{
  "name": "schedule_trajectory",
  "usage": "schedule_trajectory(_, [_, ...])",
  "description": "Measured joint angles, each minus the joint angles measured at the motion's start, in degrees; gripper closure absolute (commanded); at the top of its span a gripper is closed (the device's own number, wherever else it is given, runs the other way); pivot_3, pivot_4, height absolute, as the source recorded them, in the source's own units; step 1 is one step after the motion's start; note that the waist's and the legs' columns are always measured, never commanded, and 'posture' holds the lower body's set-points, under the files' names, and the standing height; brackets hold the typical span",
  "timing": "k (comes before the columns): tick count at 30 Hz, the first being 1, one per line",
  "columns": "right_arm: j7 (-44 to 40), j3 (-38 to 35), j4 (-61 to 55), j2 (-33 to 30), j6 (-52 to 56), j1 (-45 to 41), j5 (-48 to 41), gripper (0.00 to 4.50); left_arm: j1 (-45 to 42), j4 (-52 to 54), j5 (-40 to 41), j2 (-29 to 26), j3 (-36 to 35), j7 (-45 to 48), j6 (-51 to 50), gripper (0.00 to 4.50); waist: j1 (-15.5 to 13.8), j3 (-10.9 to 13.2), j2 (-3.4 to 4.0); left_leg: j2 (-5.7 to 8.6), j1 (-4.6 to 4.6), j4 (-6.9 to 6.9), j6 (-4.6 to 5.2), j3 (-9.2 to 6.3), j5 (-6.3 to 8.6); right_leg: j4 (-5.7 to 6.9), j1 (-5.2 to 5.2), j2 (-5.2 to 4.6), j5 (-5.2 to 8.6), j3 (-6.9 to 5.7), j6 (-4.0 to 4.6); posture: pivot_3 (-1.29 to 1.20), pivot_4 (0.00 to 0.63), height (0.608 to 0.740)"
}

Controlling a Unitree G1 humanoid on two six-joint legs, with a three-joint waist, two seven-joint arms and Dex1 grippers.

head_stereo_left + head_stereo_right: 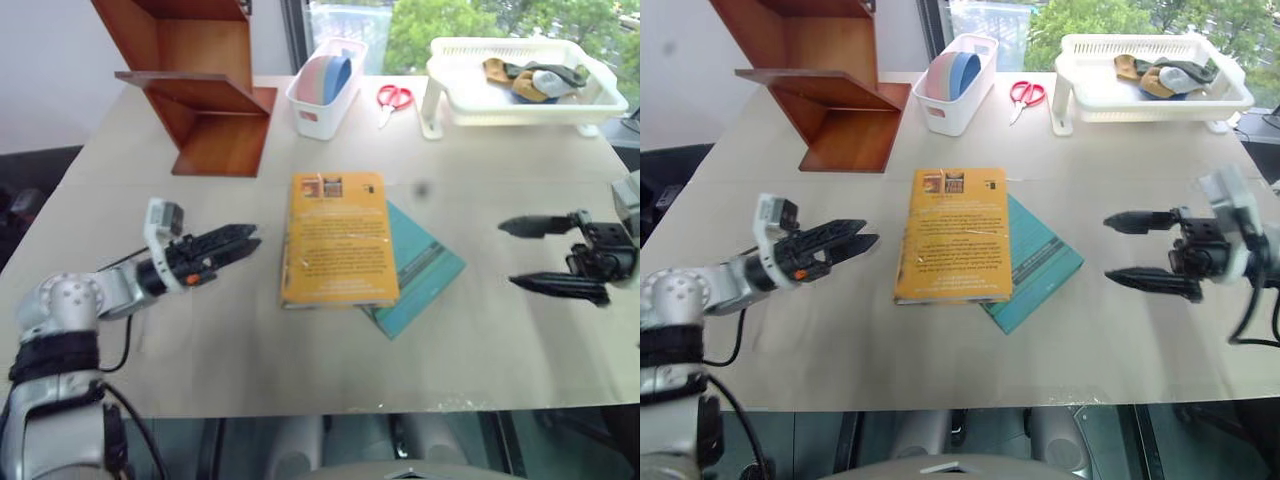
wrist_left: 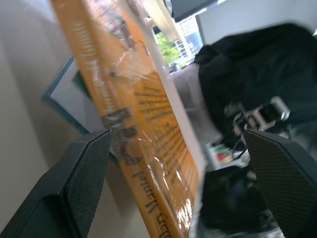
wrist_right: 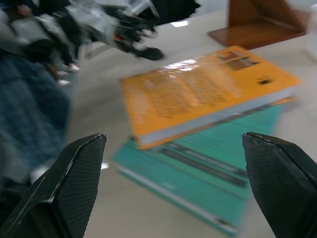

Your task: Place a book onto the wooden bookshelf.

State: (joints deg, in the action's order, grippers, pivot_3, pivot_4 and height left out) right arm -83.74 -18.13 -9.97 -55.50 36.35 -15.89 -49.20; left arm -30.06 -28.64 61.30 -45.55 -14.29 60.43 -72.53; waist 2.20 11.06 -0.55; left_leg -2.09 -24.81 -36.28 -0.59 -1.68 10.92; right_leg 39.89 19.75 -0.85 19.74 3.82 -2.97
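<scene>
The book (image 1: 336,238) lies flat at mid-table, overlapping a teal-blue book (image 1: 424,267) beneath its right side. Your left hand (image 1: 240,241) hovers near the spine edge, fingers spread and empty; your right hand (image 1: 530,255) stands well apart on the far side, also open and empty. Hazard: closing on the stacked edge may catch both volumes or skid the glossy cover. Open table (image 1: 480,350) surrounds the pair. The wooden bookshelf (image 1: 195,85) stands at the far left corner, with a white bin (image 1: 322,100) just beside it.
</scene>
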Motion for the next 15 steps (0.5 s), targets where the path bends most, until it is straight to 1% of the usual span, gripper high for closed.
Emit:
schedule_trajectory(5, [1.8, -3.7, -4.0, -0.6, 4.0, 2.0, -5.2, 0.0, -9.4, -13.9, -8.6, 1.8, 7.6, 7.5, -0.5, 0.01, 0.0, 0.0, -0.07, 0.06, -0.04, -0.04, 0.0, 0.05, 0.0, -0.01, 0.0, -0.01, 0.0, -0.01, -0.01, 0.0, 0.15, 0.74])
schedule_trajectory(8, [2.8, -5.3, -5.4, -0.7, 5.2, 3.8, -6.9, 0.0, -13.8, -21.2, -13.6, 4.2, 11.6, 12.4, -0.5, 0.01, -0.1, 0.0, -0.08, 0.06, -0.12, -0.03, 0.0, 0.09, 0.0, -0.03, 0.03, 0.03, 0.0, -0.08, -0.01, 0.0, 0.15, 0.74])
schedule_trajectory(11, [3.2, -6.5, -6.3, -0.9, 6.2, 5.0, -8.1, 0.0, -18.4, -25.9, -18.5, 6.3, 14.9, 17.7, 0.2, 0.01, -0.3, 0.0, -0.11, 0.06, -0.16, -0.04, 0.0, 0.16, 0.0, -0.03, 0.02, 0.02, 0.0, -0.13, -0.01, 0.0, 0.15, 0.74])
schedule_trajectory(15, [3.8, -8.4, -7.2, -1.6, 8.2, 5.5, -10.9, 0.0, -22.1, -30.8, -24.9, 8.1, 18.7, 24.3, 3.2, 0.01, -0.2, 0.0, -0.11, 0.07, -0.15, -0.06, 0.0, 0.19, 0.0, -0.03, 0.02, 0.02, 0.0, -0.11, -0.01, 0.0, 0.15, 0.74])
